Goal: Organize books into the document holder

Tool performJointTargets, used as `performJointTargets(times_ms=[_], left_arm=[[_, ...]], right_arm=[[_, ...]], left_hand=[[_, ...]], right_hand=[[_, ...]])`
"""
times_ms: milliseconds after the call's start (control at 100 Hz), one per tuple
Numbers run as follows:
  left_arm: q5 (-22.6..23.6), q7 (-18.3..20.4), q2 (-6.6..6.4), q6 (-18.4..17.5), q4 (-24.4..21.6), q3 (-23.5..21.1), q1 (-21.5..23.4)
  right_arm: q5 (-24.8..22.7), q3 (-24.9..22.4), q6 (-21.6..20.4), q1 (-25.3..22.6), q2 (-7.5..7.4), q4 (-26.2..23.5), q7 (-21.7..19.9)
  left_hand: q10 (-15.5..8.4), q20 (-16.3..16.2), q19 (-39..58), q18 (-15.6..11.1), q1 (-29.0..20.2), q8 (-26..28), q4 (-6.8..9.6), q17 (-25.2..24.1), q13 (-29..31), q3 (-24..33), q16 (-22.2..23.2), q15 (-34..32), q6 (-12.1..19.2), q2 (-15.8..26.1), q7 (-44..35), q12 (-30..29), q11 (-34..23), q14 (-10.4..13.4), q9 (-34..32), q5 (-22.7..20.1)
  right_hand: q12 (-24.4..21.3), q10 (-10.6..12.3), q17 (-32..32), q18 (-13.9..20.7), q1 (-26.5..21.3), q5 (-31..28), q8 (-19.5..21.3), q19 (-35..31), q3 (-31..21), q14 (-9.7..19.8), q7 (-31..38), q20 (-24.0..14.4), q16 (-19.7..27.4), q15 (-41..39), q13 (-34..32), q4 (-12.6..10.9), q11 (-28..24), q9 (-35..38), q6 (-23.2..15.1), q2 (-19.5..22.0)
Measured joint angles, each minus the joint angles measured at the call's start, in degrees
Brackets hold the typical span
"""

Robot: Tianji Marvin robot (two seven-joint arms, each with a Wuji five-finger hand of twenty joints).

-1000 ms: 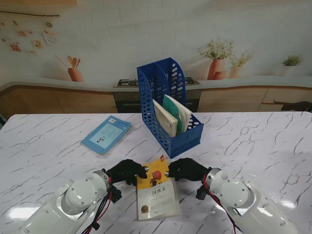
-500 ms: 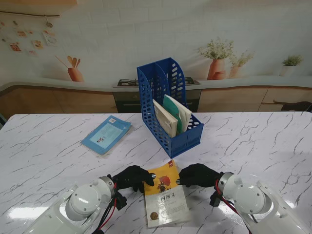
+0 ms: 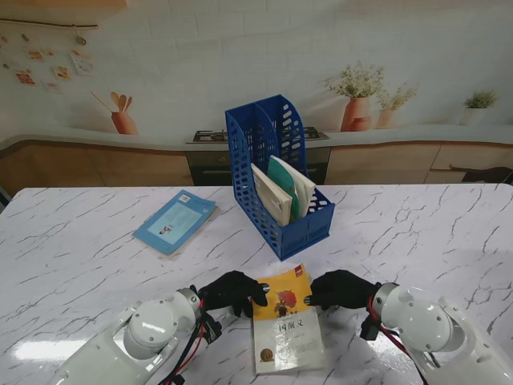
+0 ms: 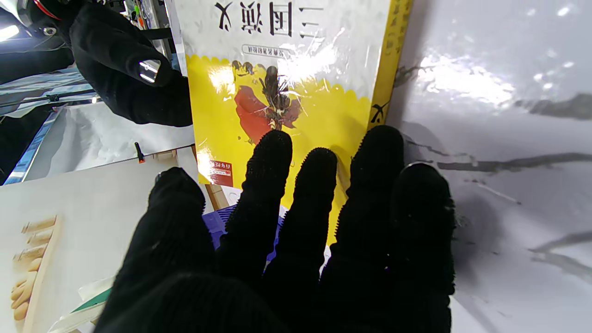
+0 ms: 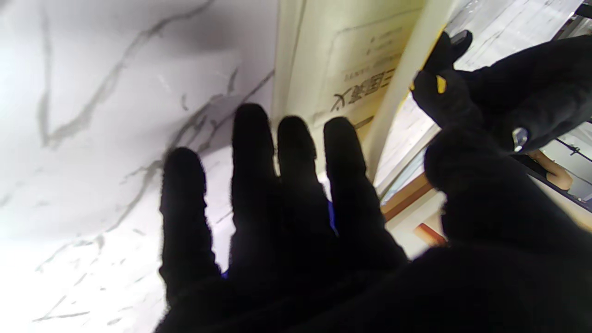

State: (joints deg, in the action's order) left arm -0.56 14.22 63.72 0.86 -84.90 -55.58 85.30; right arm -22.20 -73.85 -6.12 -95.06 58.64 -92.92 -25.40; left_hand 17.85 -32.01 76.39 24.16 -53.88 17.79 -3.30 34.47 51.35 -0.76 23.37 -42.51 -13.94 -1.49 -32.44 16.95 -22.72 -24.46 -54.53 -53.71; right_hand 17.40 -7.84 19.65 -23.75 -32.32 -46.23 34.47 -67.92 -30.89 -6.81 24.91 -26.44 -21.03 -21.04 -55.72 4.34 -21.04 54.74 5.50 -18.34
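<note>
Two books (image 3: 282,191) stand in the blue holder (image 3: 298,233); our left hand (image 3: 232,290) and right hand (image 3: 341,289) clamp the yellow book (image 3: 287,329) between them, while the blue book (image 3: 175,220) lies untouched.

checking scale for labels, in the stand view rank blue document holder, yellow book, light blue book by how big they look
1. blue document holder, clearly largest.
2. yellow book, which lies nearer the camera.
3. light blue book.

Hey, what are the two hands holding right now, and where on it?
The yellow book, pinched between left hand and right hand at its two side edges near the far end.
</note>
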Motion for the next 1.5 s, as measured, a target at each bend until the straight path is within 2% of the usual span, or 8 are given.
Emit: performJointTargets(times_ms=[490, 600, 910, 1030, 1210, 1270, 1400, 1500], left_arm=[[-2.85, -1.1, 1.13, -1.58, 2.57, 3.18, -2.54], [0.24, -1.66, 1.23, -2.2, 2.57, 3.29, -2.71], [2.13, -4.6, 1.45, -1.4, -0.71, -0.31, 0.06], [3.71, -5.09, 1.45, 0.37, -2.18, -1.75, 1.0], [6.56, -4.98, 1.18, 3.36, -3.92, -4.09, 2.25], [7.06, -5.08, 1.06, 3.9, -4.14, -4.49, 2.5], [7.86, -4.82, 0.79, 4.64, -4.31, -5.34, 2.86], [7.99, -4.79, 0.68, 6.15, -4.3, -5.67, 2.92]], right_arm=[[-1.38, -1.59, 1.8, 0.26, -0.12, 0.31, -0.37], [-1.63, -2.17, 1.81, 0.1, -0.15, 0.24, -0.94], [-5.57, -4.17, 7.21, -2.31, 0.16, -3.5, 2.47], [-6.36, -4.64, 10.22, -2.63, 0.4, -4.98, 3.14], [-5.66, -4.54, 15.39, -2.38, 0.78, -5.58, 4.56], [-4.15, -4.38, 17.08, -2.05, 0.78, -5.6, 4.15], [-1.94, -4.09, 21.43, -1.55, 0.8, -6.26, 3.12], [-2.37, -4.27, 23.06, -1.89, 0.8, -7.55, 2.65]], left_hand=[[1.24, 2.47, -0.61, 1.27, 0.0, 0.0, 0.0, 0.67, 0.48, 0.0, -0.04, 0.0, -0.94, 0.0, 0.84, 0.0, 0.01, -0.85, -0.11, -0.53], [0.91, 0.94, 0.49, 1.0, 0.0, 0.0, 0.0, -0.66, -0.5, 0.0, 0.05, 0.31, -0.94, 0.0, 0.86, 0.0, -0.07, -1.42, -0.11, -0.41], [-0.07, -2.06, 0.6, 1.29, 0.0, 0.04, 0.07, -4.77, -0.67, 0.0, 0.2, 0.52, -0.82, 0.0, 0.38, 1.94, -3.19, -0.6, 0.33, 5.05], [-0.21, -2.55, -0.42, 0.99, 0.0, 1.21, 0.55, -9.71, -5.59, 0.28, 0.81, 1.62, -0.8, -0.09, 0.0, 3.73, -3.84, 0.13, 3.12, 8.29], [-0.29, -1.16, -12.76, -0.28, 0.14, 0.92, 0.57, -22.4, -18.87, 3.18, 1.25, 12.61, -0.74, -5.59, 4.45, 4.0, 0.5, 1.19, 14.9, 17.36], [-0.32, 0.52, -16.06, -1.51, 0.92, 0.0, 0.57, -25.23, -22.25, 8.72, 1.25, 15.63, -0.74, -8.59, 7.18, 3.97, 1.35, 1.94, 18.48, 20.53], [-0.37, 1.56, -17.0, -6.31, 3.14, -0.05, 0.57, -24.82, -22.5, 15.1, 1.25, 16.05, -0.81, -12.35, 8.07, 3.97, 1.37, 2.74, 19.95, 21.87], [-0.93, 1.57, -17.01, -9.75, 4.98, -0.05, 0.6, -18.07, -20.5, 18.29, 2.3, 13.27, -1.91, -14.42, 7.37, 3.97, 0.83, 6.77, 19.83, 21.87]], right_hand=[[0.02, 0.88, -1.28, 0.0, 0.0, 0.0, 0.0, 0.05, 0.0, 1.18, 0.01, 0.04, -0.09, -0.14, -0.45, 0.0, -0.54, 0.05, -0.01, 0.0], [0.08, 1.77, -2.21, 0.0, 0.0, 0.0, 0.0, 0.07, 0.68, 1.36, 0.01, 0.05, -0.12, -0.14, -0.25, 0.0, -0.28, 0.02, -0.71, 0.0], [4.7, 2.39, -0.29, 0.05, 1.43, 0.0, 0.66, -1.68, 5.3, 0.49, 0.84, -3.14, -2.95, -2.85, 0.04, 0.0, -1.91, 0.0, -2.07, 1.15], [4.86, 2.27, 1.31, 0.08, 2.81, 0.03, 1.14, -2.87, 6.52, 0.49, 0.84, -4.19, -3.55, -2.95, 0.04, 0.0, -1.97, -0.1, -2.07, 1.65], [1.1, -3.06, 4.23, 0.14, 4.68, 2.43, 0.61, -3.51, 6.37, -2.38, -2.81, -4.64, -0.06, 0.81, 0.18, 0.0, 1.62, -2.47, 4.44, -0.27], [0.01, -4.43, 4.17, 0.14, 5.84, 2.67, -0.04, -3.51, 6.35, -2.91, -3.9, -4.64, 0.81, 2.32, 1.45, 0.0, 1.6, -4.26, 6.03, -0.79], [-0.72, -6.46, 4.1, 0.14, 6.6, 3.69, -0.11, -3.51, 6.35, -3.83, -4.62, -4.57, 1.5, 2.43, 2.29, 0.0, 1.59, -5.33, 8.23, -0.74], [-1.6, -6.81, 5.02, 0.14, 8.51, 3.67, -0.12, -3.53, 5.43, -4.34, -4.63, -4.08, 2.21, 2.43, 2.12, 0.0, 0.04, -5.32, 8.37, -0.74]])
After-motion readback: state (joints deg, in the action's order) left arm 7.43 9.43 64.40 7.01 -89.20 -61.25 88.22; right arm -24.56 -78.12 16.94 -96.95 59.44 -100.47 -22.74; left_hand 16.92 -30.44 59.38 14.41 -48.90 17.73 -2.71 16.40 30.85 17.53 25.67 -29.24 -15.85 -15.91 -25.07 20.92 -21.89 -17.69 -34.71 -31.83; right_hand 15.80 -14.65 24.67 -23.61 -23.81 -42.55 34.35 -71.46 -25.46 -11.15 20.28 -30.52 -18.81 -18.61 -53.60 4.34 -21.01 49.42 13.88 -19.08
